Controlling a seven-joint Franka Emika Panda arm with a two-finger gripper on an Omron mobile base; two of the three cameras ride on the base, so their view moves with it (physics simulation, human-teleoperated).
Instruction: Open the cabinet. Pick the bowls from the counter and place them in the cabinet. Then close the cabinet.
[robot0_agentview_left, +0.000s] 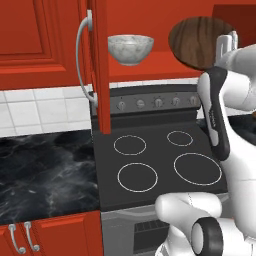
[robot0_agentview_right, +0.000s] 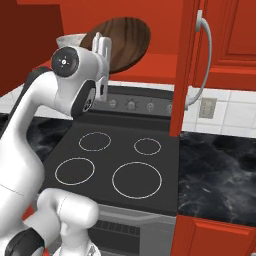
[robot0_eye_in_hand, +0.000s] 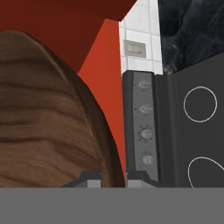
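The cabinet stands open, and its left door (robot0_agentview_left: 100, 65) juts out edge-on with a long silver handle (robot0_agentview_left: 81, 55). In the right base view the other door (robot0_agentview_right: 188, 65) also stands open. The marbled grey-white bowl (robot0_agentview_left: 130, 49) sits upright on the red inside shelf (robot0_agentview_left: 155, 66). The dark wood-grain bowl (robot0_agentview_left: 196, 41) (robot0_agentview_right: 125, 37) is tipped on its side at the cabinet opening, right of the marbled one. My gripper (robot0_agentview_left: 227, 46) (robot0_agentview_right: 102, 49) (robot0_eye_in_hand: 114, 177) is shut on its rim. Up close, the wooden bowl (robot0_eye_in_hand: 43, 122) covers the left of the hand view. The black marble counter (robot0_agentview_left: 45, 170) (robot0_agentview_right: 220, 170) lies on both sides of the stove.
A matte black stovetop (robot0_agentview_left: 155, 160) with several white rings lies below the cabinet. Its knob panel (robot0_agentview_left: 157, 102) sits at the back. White wall tiles carry an outlet (robot0_agentview_right: 207, 107). Lower red doors (robot0_agentview_left: 50, 237) run under the counter. My own arm (robot0_agentview_left: 215, 120) rises over the stove's right side.
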